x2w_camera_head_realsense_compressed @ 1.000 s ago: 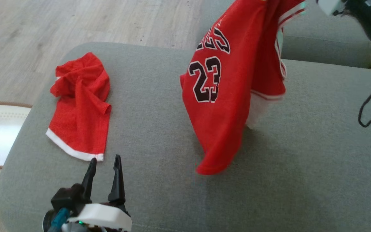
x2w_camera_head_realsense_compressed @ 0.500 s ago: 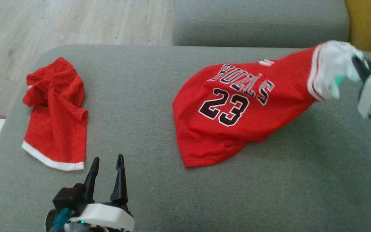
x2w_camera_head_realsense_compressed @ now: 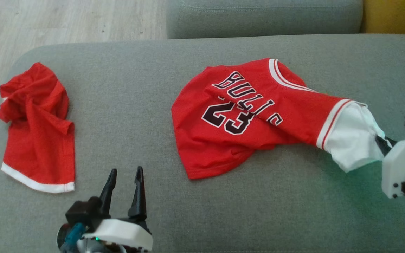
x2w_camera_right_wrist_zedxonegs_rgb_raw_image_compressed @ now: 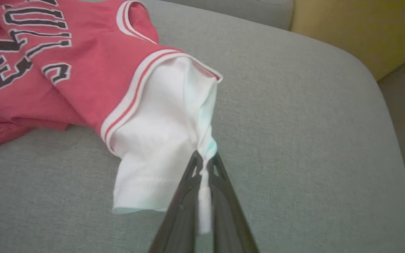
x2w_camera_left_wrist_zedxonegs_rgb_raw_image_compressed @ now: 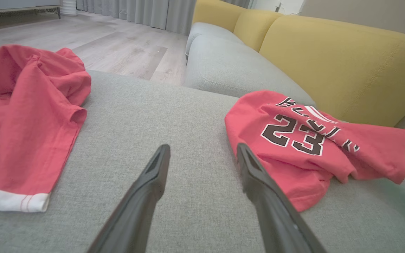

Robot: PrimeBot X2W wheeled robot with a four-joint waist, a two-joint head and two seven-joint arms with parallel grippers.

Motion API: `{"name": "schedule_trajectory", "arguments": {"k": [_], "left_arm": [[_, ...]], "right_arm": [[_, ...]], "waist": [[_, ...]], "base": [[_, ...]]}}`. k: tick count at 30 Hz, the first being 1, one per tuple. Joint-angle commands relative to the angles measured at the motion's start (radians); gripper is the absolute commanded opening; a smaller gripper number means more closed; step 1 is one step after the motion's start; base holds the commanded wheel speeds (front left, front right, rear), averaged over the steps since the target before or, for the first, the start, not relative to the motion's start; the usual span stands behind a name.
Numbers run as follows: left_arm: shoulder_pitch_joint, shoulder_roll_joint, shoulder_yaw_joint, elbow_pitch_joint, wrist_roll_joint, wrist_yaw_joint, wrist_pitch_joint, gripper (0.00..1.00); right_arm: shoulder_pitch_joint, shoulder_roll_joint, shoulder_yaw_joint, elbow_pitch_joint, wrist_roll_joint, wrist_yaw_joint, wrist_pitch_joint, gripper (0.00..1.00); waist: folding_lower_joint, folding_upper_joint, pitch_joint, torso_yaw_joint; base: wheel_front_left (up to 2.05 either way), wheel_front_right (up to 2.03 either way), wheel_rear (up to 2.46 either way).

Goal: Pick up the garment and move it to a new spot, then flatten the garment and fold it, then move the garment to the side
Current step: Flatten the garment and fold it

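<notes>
The garment is a red jersey with "BULLS 23" in black and a white sleeve, lying rumpled on the grey sofa cushion. My right gripper is shut on the white sleeve's edge, low over the cushion at the right. The jersey stretches away from it to the left. Near the front edge, my left gripper stands open with nothing between its fingers, left of the jersey's hem.
Red shorts with a white hem lie crumpled at the cushion's left end. A second grey cushion and a yellow sofa back lie behind. Wooden floor is at the far left.
The right gripper has brought the jersey down from hanging in the air to lying on the cushion, drawing its sleeve rightward. The head camera has shifted. The left gripper has moved a little.
</notes>
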Motion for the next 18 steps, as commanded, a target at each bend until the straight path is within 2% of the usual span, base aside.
{"name": "schedule_trajectory", "arguments": {"k": [1, 6, 7, 8, 9, 10, 14, 18], "left_arm": [[-0.058, -0.002, 0.023, -0.029, -0.002, -0.001, -0.006, 1.0], [-0.066, -0.002, 0.022, -0.026, 0.003, -0.005, -0.006, 1.0], [-0.067, -0.002, 0.022, -0.025, 0.005, -0.006, -0.006, 1.0], [-0.068, -0.002, 0.022, -0.024, 0.007, -0.008, -0.006, 1.0], [-0.068, -0.002, 0.023, -0.023, 0.008, -0.009, -0.006, 1.0], [-0.067, -0.002, 0.023, -0.023, 0.01, -0.011, -0.006, 1.0], [-0.062, -0.002, 0.024, -0.019, 0.016, -0.016, -0.006, 1.0], [-0.056, -0.002, 0.025, -0.019, 0.023, -0.018, -0.006, 1.0]], "right_arm": [[-0.006, -0.002, -0.023, -0.04, -0.04, -0.001, 0.001, 0.0], [0.012, 0.036, -0.063, -0.019, -0.103, -0.001, -0.02, 0.0], [0.013, 0.046, -0.075, -0.01, -0.124, -0.001, -0.031, 0.12], [0.014, 0.057, -0.086, -0.001, -0.14, -0.001, -0.042, 0.38], [0.016, 0.07, -0.093, 0.008, -0.152, -0.001, -0.052, 0.8], [0.019, 0.079, -0.095, 0.016, -0.161, -0.001, -0.058, 1.0], [0.029, 0.101, -0.104, 0.024, -0.198, -0.001, -0.098, 1.0], [0.041, 0.133, -0.129, -0.019, -0.234, -0.001, -0.166, 1.0]], "waist": [[0.0, 0.0, 0.005, -0.003], [0.0, 0.0, 0.01, -0.002], [0.0, 0.0, 0.011, -0.001], [0.0, 0.0, 0.011, 0.0], [0.0, 0.0, 0.01, 0.002], [0.0, 0.0, 0.01, 0.004], [0.0, 0.0, 0.004, 0.012], [0.0, 0.0, -0.002, 0.022]], "base": [[0.0, 0.0, 0.0], [0.0, 0.0, 0.0], [0.0, 0.0, 0.0], [0.0, 0.0, 0.0], [0.0, 0.0, 0.0], [0.0, 0.0, 0.0], [0.0, 0.0, 0.0], [0.0, 0.0, 0.0]]}}
